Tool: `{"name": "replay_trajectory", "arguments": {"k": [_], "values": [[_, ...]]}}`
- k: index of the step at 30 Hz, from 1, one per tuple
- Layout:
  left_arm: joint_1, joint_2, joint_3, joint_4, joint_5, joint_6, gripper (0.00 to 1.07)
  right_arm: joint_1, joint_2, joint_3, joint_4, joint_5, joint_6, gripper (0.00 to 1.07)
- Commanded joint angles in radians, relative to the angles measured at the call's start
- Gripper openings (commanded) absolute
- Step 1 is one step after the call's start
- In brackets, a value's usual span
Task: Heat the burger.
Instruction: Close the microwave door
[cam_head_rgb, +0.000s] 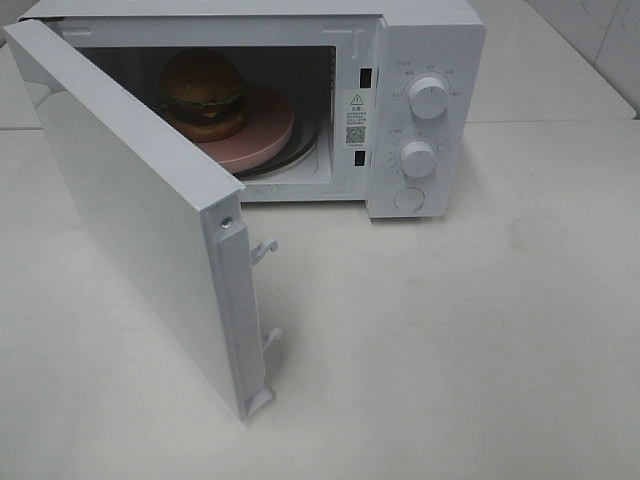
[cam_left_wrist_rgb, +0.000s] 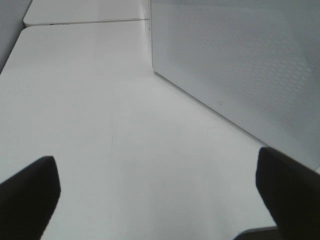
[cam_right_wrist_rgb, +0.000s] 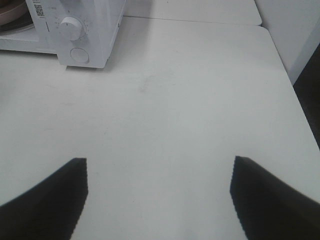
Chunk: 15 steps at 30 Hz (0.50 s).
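Burger (cam_head_rgb: 203, 92) — you find it inside the microwave (cam_head_rgb: 430, 60), sitting on the round pink plate (cam_head_rgb: 262, 130), toward the left of the cavity.
Door (cam_head_rgb: 120, 220) — swung wide open, two latch hooks showing on its free edge.
Left gripper (cam_left_wrist_rgb: 156, 165): jaws spread wide, nothing between them, above the white table (cam_left_wrist_rgb: 100, 100) near the door's meshed face.
Right gripper (cam_right_wrist_rgb: 160, 165): jaws well apart, holding nothing, over the table with the microwave's knobs some way ahead of it.
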Motion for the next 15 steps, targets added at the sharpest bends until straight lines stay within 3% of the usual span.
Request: {"name": "replay_trajectory", "arguments": {"k": [1,15], "values": [[-0.005,-0.012,-0.001,-0.010,-0.010,-0.001,1.00,-0.006,-0.033,0.001,-0.004,-0.010,0.003,0.76],[-0.005,-0.010,-0.023,-0.011,-0.047,-0.001,1.00,-0.006,-0.033,0.001,-0.004,-0.010,0.003,0.76]]}}
